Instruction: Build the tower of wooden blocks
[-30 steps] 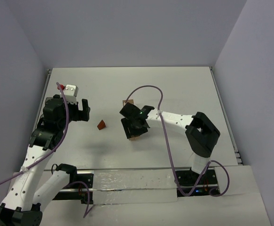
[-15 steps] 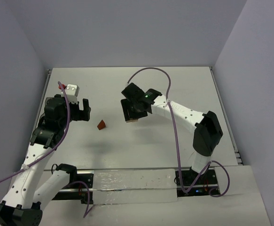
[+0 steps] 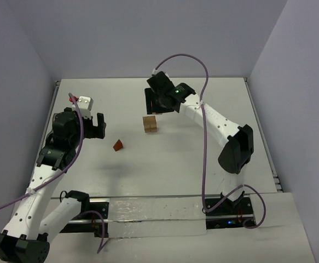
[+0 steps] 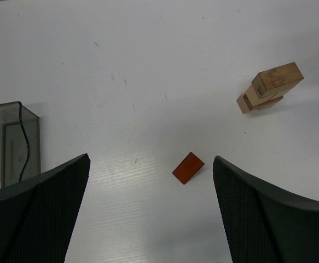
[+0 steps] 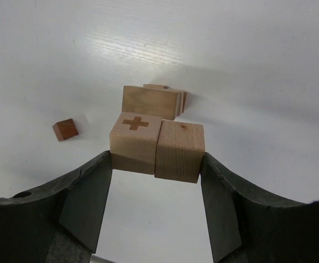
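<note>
A short stack of light-tan wooden blocks (image 3: 150, 124) stands mid-table; it also shows in the left wrist view (image 4: 268, 87) and the right wrist view (image 5: 150, 101). My right gripper (image 3: 155, 107) hovers just behind and above the stack. It is shut on two tan cubes held side by side, one with a cross mark (image 5: 135, 141) and one plain (image 5: 180, 150). The reddish-brown wedge (image 3: 117, 145) lies alone on the table, left of the stack, and shows in both wrist views (image 4: 188, 167) (image 5: 66, 130). My left gripper (image 3: 92, 130) is open and empty, above the table with the wedge ahead of its jaws.
A dark translucent bin (image 4: 11, 142) stands at the left of the left wrist view. The white table is enclosed by grey walls at the left, back and right. The right arm's purple cable (image 3: 203, 82) arcs over the back.
My right gripper has moved from the near middle toward the back with the two cubes in it, uncovering the stack. The left arm has barely moved.
</note>
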